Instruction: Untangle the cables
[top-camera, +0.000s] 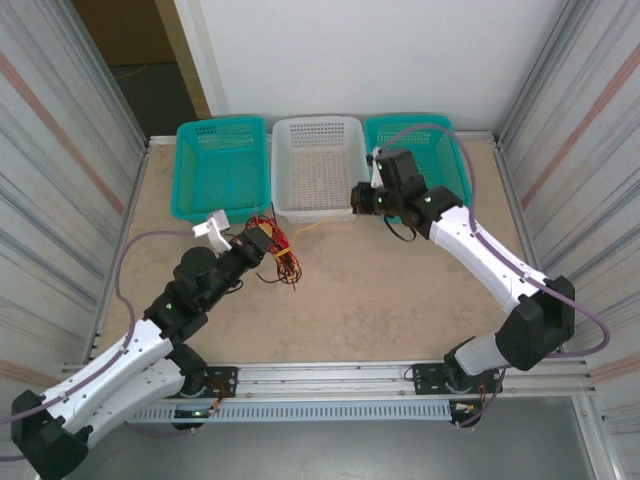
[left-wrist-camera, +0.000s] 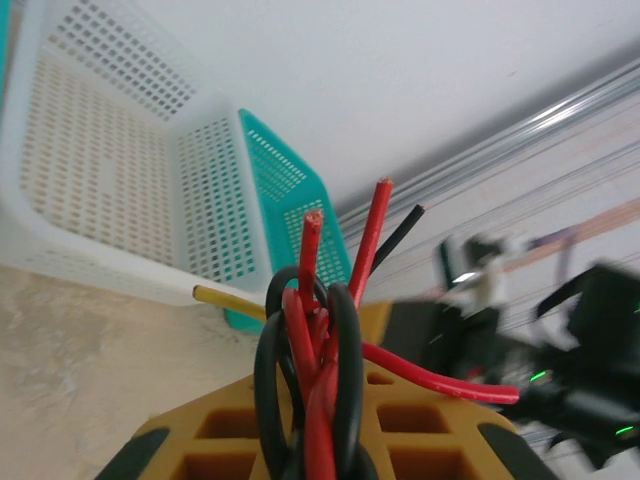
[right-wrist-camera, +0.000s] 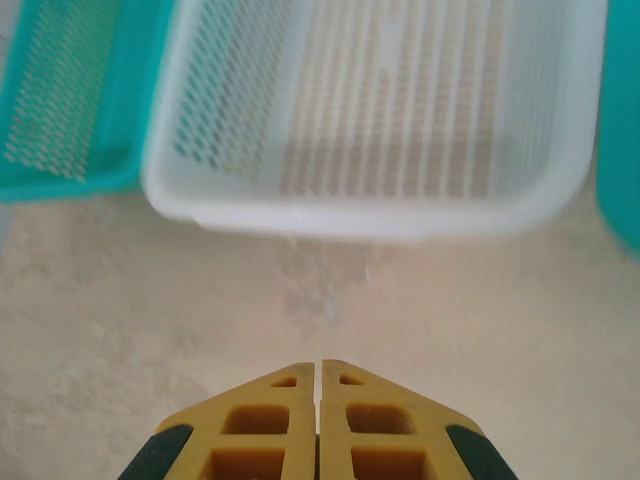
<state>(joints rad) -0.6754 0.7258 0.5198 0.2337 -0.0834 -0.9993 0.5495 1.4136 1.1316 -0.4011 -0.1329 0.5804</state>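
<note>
The cables (top-camera: 282, 252) are a tangled bunch of red, black and yellow wires, held well above the table left of centre. My left gripper (top-camera: 262, 243) is shut on the bunch. In the left wrist view, red and black strands of the cables (left-wrist-camera: 312, 330) loop up between the yellow fingers (left-wrist-camera: 420, 420) of my left gripper (left-wrist-camera: 320, 390), and a yellow wire end (left-wrist-camera: 225, 299) pokes out to the left. My right gripper (top-camera: 357, 198) hovers by the white basket's front right corner. In the top view my right gripper (right-wrist-camera: 320, 368) is shut on a yellow wire.
Three baskets line the far edge: a teal basket (top-camera: 222, 124) on the left, a white basket (top-camera: 316, 122) in the middle, a teal basket (top-camera: 405, 120) on the right. The white basket (right-wrist-camera: 380, 218) lies just ahead of the right fingers. Metal walls flank the table.
</note>
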